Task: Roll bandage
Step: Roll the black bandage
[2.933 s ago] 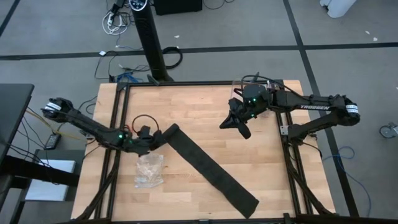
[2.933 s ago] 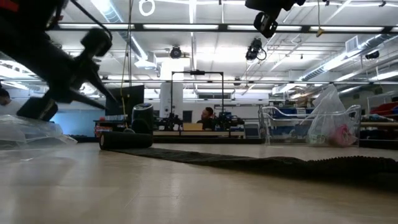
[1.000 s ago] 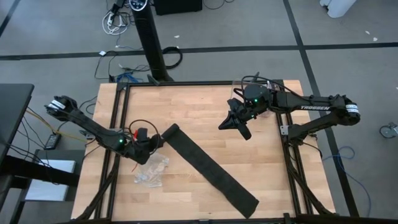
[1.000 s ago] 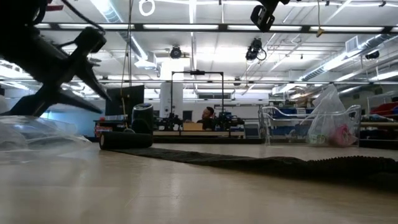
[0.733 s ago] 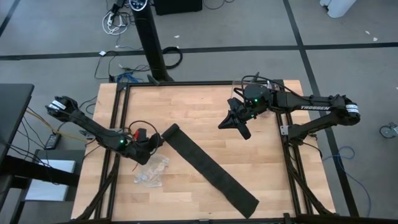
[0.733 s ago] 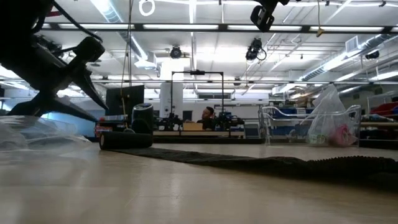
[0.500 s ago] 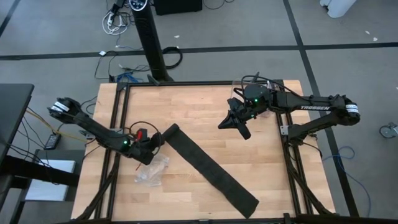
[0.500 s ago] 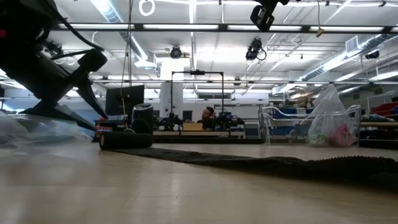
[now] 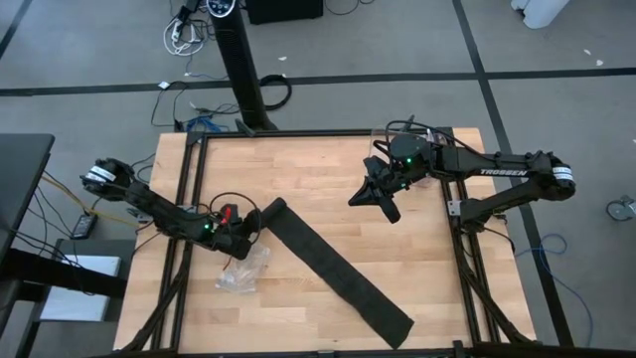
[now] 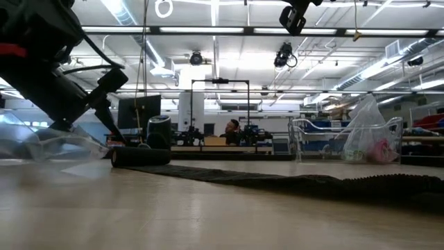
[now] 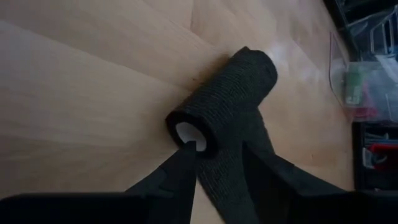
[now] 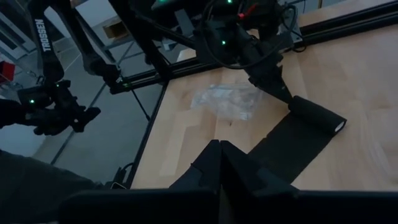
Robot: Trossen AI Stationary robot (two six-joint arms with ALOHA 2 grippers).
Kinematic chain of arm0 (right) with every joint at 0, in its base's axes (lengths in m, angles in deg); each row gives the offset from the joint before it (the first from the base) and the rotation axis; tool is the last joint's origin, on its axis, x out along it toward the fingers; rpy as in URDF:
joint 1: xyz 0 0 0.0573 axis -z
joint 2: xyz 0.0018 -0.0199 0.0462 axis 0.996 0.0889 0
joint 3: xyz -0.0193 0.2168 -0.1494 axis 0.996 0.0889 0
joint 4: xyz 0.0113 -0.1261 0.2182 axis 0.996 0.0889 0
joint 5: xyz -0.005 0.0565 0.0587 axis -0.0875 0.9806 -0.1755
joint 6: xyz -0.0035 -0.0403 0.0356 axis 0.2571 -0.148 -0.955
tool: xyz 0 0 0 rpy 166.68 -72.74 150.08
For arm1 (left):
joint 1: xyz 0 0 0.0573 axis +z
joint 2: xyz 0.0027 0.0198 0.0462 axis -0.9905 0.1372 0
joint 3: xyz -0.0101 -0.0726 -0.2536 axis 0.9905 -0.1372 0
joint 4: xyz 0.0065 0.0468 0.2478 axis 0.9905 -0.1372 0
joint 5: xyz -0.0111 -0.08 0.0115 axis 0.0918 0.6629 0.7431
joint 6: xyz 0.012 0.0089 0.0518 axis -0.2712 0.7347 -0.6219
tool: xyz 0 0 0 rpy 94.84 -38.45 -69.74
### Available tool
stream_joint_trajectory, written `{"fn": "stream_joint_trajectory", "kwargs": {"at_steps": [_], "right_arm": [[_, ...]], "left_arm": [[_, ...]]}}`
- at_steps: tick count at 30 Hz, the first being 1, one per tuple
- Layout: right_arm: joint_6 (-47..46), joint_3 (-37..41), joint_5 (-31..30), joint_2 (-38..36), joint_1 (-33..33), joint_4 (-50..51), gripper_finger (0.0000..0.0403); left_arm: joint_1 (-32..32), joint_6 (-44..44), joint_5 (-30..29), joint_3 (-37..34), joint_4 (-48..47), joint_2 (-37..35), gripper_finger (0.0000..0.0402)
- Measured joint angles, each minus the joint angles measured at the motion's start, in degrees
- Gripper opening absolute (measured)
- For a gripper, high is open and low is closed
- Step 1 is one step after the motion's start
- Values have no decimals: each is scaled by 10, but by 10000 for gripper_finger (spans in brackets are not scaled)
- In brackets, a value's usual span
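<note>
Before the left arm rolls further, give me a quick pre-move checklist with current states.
1. Left gripper open at the rolled end: ok.
2. Fingers straddle the roll's end: ok; contact: cannot tell.
3. Bandage lies flat and straight across the table: ok.
4. Plastic bag clear of the strip: ok, but close beside the left gripper.
5. Right gripper shut, raised clear of the strip: ok.

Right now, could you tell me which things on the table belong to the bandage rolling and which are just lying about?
Part of the job:
- bandage, rolled at one end
- left hand, open at the roll
- right hand, shut, raised

Lying about:
- clear plastic bag
</note>
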State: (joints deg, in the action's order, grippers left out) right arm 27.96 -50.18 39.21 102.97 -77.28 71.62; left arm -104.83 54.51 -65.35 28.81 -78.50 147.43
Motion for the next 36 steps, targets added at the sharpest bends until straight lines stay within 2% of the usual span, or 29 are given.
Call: {"fn": "stream_joint_trajectory", "kwargs": {"at_steps": [10, 24, 30, 36], "right_arm": [[-1, 0, 0, 0, 0, 0, 7], [-1, 0, 0, 0, 0, 0, 6], [-1, 0, 0, 0, 0, 0, 5], [-1, 0, 0, 0, 0, 0, 7]], "left_arm": [[11, -19, -11, 0, 4, 0, 138], [77, -73, -12, 0, 6, 0, 138], [95, -117, 18, 0, 37, 0, 138], [119, -145, 24, 0, 49, 2, 137]]}}
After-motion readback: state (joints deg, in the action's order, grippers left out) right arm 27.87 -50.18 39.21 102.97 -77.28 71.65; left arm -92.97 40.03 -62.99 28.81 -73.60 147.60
